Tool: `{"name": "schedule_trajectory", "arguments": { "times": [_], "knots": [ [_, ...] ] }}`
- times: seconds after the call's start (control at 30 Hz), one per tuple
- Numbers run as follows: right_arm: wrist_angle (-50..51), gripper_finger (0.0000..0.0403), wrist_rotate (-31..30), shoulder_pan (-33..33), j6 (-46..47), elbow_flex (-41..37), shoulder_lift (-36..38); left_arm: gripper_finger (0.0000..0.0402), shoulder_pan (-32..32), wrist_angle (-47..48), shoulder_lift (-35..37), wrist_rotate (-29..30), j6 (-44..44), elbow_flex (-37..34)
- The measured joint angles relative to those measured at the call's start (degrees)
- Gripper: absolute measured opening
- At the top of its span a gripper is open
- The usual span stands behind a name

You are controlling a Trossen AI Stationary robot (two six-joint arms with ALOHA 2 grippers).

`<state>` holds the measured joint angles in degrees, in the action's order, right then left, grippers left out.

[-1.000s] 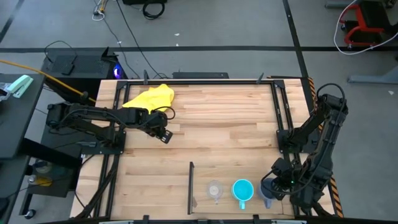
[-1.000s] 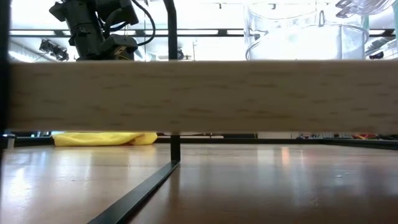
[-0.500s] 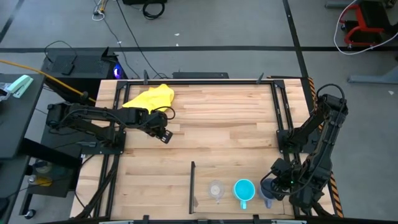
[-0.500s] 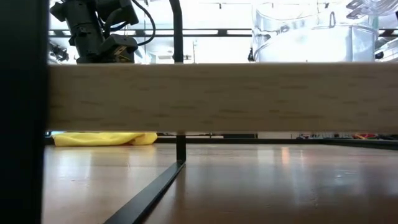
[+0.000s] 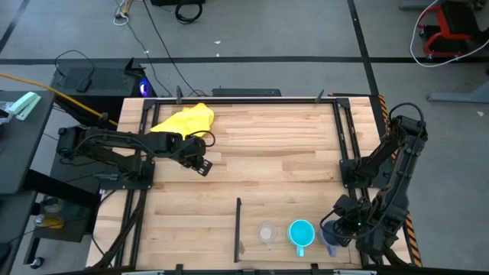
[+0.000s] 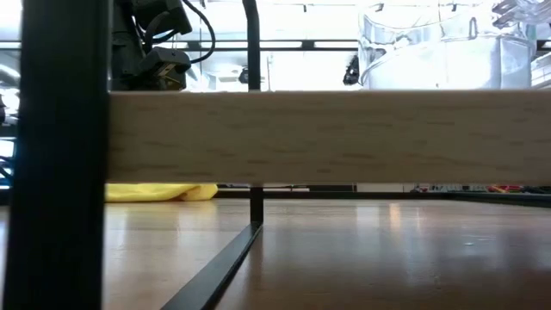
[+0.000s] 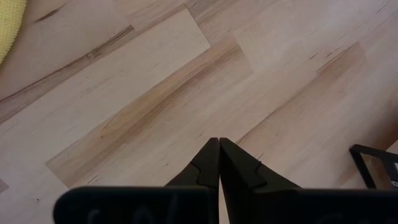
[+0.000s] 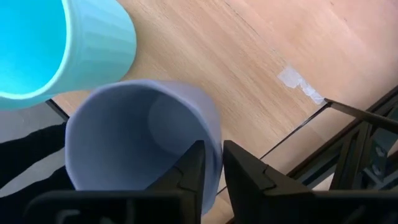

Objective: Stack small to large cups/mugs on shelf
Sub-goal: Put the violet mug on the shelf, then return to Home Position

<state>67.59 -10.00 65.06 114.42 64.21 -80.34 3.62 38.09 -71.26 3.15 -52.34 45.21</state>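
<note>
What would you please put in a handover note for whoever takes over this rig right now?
Right gripper: opening to release the rim of the larger grey-blue handled mug, one finger inside, at the shelf's near right end.
Left gripper: shut, empty, over bare wood near the yellow cloth.
Row on the shelf: small clear plastic cup, bright cyan handled mug, then the grey-blue mug.
Done: no stacking.
Left: stacking all three, small to large.

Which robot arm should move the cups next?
The right one, probably. Its end effector is just releasing the rim of the grey-blue mug, right beside the cyan mug and the clear cup. The left end effector is shut and far off near the yellow cloth.
</note>
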Motion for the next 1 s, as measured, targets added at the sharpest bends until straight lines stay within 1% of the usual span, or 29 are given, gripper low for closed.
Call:
{"name": "schedule_trajectory", "arguments": {
  "times": [0.33,0.5,0.7,0.77,0.87,0.93,1.0],
  "knots": [
    [0.8,0.0068,0.0,0.0,1.3,2.6,0.0,0.0021,0.0,0.0,0.0,0.0,0.0,0.0],
    [5.2,0.0069,-0.2,0.0,3.1,4.6,0.0,0.0016,0.0,-0.1,0.0,0.0,0.0,0.0],
    [12.8,0.0069,-0.4,-0.1,3.1,9.4,0.0,0.0026,0.0,-0.2,0.0,0.0,0.0,0.0],
    [15.6,0.0069,-1.7,-0.4,3.1,11.6,0.0,0.0028,0.0,-0.3,0.0,0.0,0.0,0.0],
    [19.8,0.0069,-5.3,-0.5,2.6,16.4,0.0,0.0029,0.0,-1.3,0.0,0.0,-0.1,0.0],
    [22.4,0.0069,-9.5,-0.8,1.5,20.1,0.0,0.0027,0.0,-1.7,0.0,0.0,-1.1,0.3],
    [22.3,0.0069,-15.0,-1.1,-1.1,23.7,0.2,0.0023,0.0,-1.7,0.0,0.0,-1.7,1.1]
  ]
}}
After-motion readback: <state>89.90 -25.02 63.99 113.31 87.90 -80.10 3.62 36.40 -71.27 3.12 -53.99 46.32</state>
